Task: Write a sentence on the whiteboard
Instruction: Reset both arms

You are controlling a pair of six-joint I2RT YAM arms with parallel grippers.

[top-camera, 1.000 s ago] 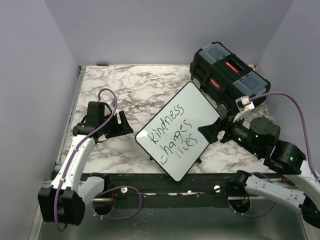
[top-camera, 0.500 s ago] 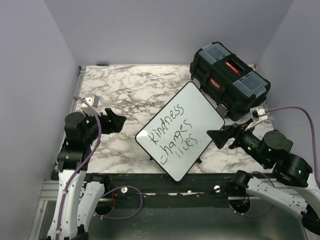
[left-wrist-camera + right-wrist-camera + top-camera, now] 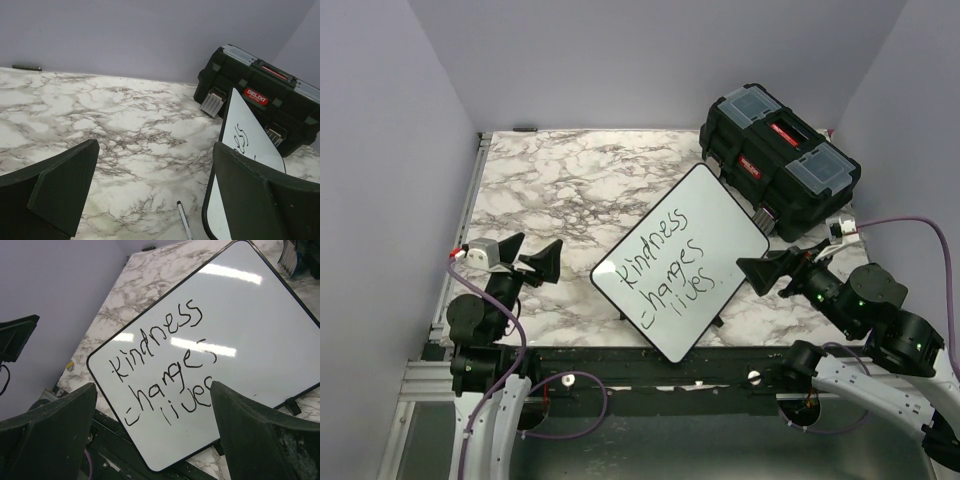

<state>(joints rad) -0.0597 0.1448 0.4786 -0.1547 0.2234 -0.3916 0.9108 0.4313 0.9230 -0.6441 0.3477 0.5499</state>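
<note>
The whiteboard lies tilted on the marble table, its near corner over the front rail. The sentence "kindness changes lives" runs across it in three slanted black lines, also legible in the right wrist view. My left gripper hovers open left of the board with nothing in it; its wrist view shows the board's edge and a thin marker pen lying on the table beside it. My right gripper is open and empty at the board's right edge, with the board below its fingers.
A black toolbox with a red label stands at the back right, just behind the board's far corner; it also shows in the left wrist view. Purple walls close in the table on three sides. A black rail runs along the front.
My left arm has risen and shifted slightly left, and its jaws have spread wider. My right arm has drawn back a little to the right.
</note>
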